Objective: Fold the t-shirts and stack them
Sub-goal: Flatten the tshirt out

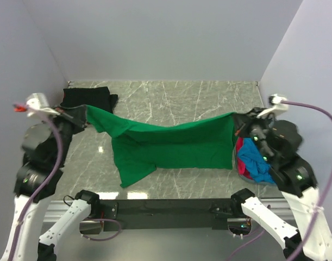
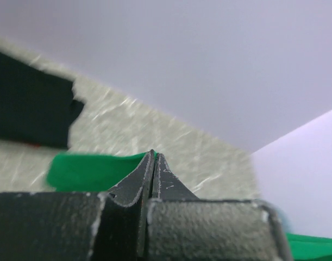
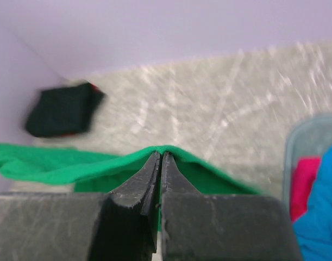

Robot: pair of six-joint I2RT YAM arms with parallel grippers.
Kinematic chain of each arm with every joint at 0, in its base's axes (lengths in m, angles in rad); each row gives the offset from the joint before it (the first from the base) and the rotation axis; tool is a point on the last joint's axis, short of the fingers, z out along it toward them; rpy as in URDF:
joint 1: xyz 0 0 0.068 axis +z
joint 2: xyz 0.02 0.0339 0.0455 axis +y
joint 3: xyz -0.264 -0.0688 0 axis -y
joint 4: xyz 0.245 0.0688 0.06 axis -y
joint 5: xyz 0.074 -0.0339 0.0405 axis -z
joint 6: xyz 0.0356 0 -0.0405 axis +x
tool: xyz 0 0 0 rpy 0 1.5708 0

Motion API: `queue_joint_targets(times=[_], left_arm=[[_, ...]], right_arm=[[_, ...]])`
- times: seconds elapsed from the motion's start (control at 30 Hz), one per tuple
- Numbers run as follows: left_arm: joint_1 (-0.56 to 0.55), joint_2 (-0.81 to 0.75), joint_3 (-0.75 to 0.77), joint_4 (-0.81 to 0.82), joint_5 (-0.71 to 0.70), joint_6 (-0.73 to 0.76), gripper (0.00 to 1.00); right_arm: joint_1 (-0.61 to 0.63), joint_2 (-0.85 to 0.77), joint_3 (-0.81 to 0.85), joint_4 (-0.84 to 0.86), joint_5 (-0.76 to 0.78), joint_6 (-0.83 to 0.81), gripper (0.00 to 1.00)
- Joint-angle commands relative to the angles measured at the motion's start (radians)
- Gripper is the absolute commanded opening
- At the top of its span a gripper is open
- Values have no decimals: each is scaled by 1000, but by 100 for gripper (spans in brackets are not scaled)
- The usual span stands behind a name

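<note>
A bright green t-shirt [image 1: 174, 147] hangs stretched between my two grippers above the marble table [image 1: 171, 95], sagging in the middle, its lower edge on the table. My left gripper [image 1: 85, 115] is shut on its left end; the green cloth [image 2: 95, 169] shows at the fingertips. My right gripper [image 1: 237, 120] is shut on its right end; the cloth [image 3: 57, 166] folds over the tips. A folded black t-shirt [image 1: 87, 98] lies at the back left, with red under it [image 3: 81, 130]. Blue [image 1: 259, 163] and pink [image 1: 240, 163] shirts lie bunched at the right.
A translucent blue plastic tub [image 3: 309, 136] holds the blue and pink shirts at the right edge. Grey walls close in the table at the back and both sides. The black frame rail [image 1: 166, 206] runs along the near edge.
</note>
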Motion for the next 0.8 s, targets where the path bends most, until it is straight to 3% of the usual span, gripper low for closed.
queue_joint_targets(times=[0.0, 0.23, 0.4, 0.5, 0.6, 0.63, 0.77], left_arm=[[4, -37, 103, -6, 56, -8, 1], [4, 18, 62, 77, 160, -16, 1], [3, 240, 33, 179, 153, -6, 1], [12, 399, 117, 213, 172, 11, 1], [33, 588, 308, 193, 223, 46, 1], [41, 695, 456, 173, 235, 70, 1], [92, 908, 816, 115, 338, 127, 0]], right_arm=[[-3, -30, 128, -45, -74, -27, 0], [-1, -5, 128, 33, -126, -36, 0], [-26, 174, 93, 147, -100, -62, 0], [-113, 306, 126, 221, -178, -70, 0], [-185, 435, 218, 282, -273, -64, 0], [-216, 505, 254, 286, -280, -68, 0], [-265, 646, 427, 347, -312, -76, 0]])
